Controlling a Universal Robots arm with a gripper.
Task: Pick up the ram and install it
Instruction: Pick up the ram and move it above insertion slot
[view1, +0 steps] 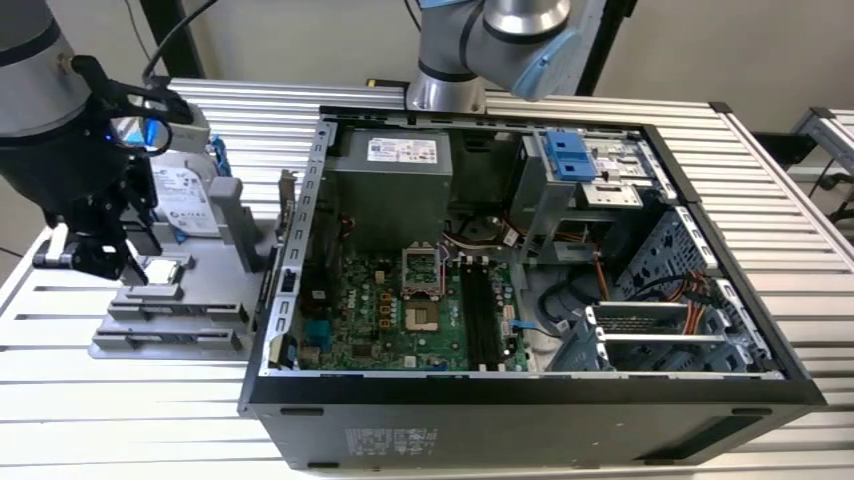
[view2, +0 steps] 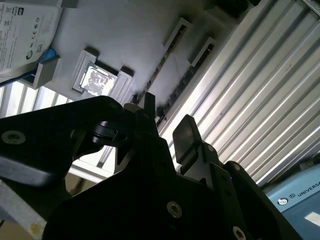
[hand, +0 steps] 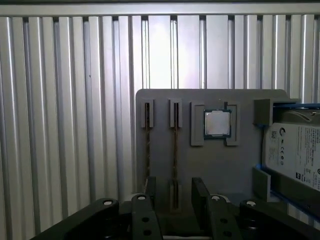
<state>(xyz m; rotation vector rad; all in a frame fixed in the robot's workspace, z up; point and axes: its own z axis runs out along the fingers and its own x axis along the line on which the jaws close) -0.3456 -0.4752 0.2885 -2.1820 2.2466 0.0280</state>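
First wrist view: a gray tray (hand: 200, 160) on the counter (hand: 75, 125) holds the ram (hand: 175, 150) and another stick (hand: 147, 140), both on edge in slots. It also holds a processor (hand: 217, 123) in a pocket and a hard drive (hand: 295, 150) in a bracket. The end effector (hand: 175, 186) is released, its fingers well above the ram. Toward the exterior view's right, an open case (view1: 534, 410) holds a motherboard (view1: 387, 300).

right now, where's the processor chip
In the first wrist view the processor chip sits in its pocket on the grey holder, between the ram slots and the hard drive; the holder lies at the exterior view's left of the open computer case.
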